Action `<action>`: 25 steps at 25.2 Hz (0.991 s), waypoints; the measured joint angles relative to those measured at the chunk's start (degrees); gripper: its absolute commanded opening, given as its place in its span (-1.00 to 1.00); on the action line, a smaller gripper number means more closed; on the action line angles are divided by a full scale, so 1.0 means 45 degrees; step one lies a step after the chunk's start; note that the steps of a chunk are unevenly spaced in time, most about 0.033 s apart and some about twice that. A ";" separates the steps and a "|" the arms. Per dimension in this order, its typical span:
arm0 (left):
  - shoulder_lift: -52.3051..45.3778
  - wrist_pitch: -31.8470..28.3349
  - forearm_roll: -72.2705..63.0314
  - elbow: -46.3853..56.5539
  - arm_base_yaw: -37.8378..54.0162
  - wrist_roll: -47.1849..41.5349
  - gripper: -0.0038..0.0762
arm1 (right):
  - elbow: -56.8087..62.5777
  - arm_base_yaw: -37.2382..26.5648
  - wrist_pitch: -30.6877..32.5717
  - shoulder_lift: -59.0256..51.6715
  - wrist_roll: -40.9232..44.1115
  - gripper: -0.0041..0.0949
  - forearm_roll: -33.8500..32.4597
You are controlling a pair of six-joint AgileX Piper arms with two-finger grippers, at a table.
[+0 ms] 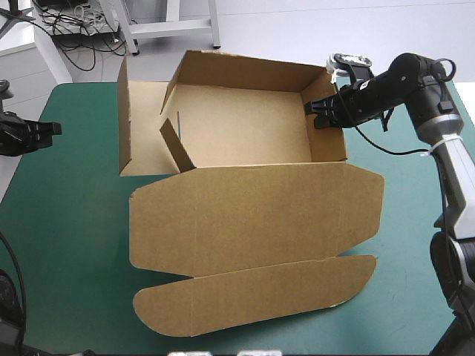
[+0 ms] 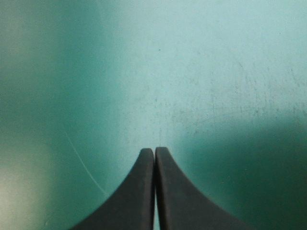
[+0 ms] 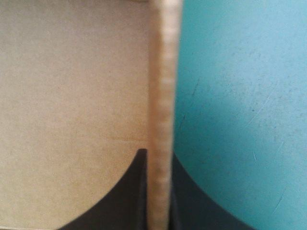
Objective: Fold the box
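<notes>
The brown box (image 1: 245, 126) sits at the middle of the table as an open tray. Its far and right walls stand up, its left wall leans outward, and a small flap tilts inside near the left. The lid (image 1: 252, 215) lies flat toward the near edge, with a rounded tuck flap (image 1: 252, 293) at its end. My right gripper (image 1: 324, 113) is shut on the box's right wall near the far right corner. In the right wrist view that wall's edge (image 3: 160, 120) stands between the black fingers (image 3: 136, 191). My left gripper (image 2: 154, 158) is shut on nothing, well above bare cover by the table's left edge.
The teal-green cover (image 1: 67, 222) shows bare on both sides of the lid and along the near edge. My left arm (image 1: 26, 135) reaches in just over the table's left edge, well apart from the box.
</notes>
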 measured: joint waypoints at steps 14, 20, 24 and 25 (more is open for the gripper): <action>0.0000 -0.0010 -0.0330 0.0000 0.0025 0.0807 0.48 | 0.0000 -0.0401 0.0000 -0.0470 -0.0542 -0.96 0.0597; 0.0413 0.0374 -0.3300 0.0000 -0.0030 0.0169 0.52 | 0.0000 -0.0401 0.0000 -0.0470 -0.0710 -0.96 0.1093; 0.0784 0.0363 -0.4315 0.0000 -0.1053 0.0050 0.50 | 0.0000 -0.0357 -0.0137 -0.0470 -0.0758 -0.95 0.1258; 0.0784 0.0363 -0.4636 0.0000 -0.1466 0.0147 0.50 | 0.0000 -0.0296 -0.0285 -0.0470 -0.0758 -0.95 0.1258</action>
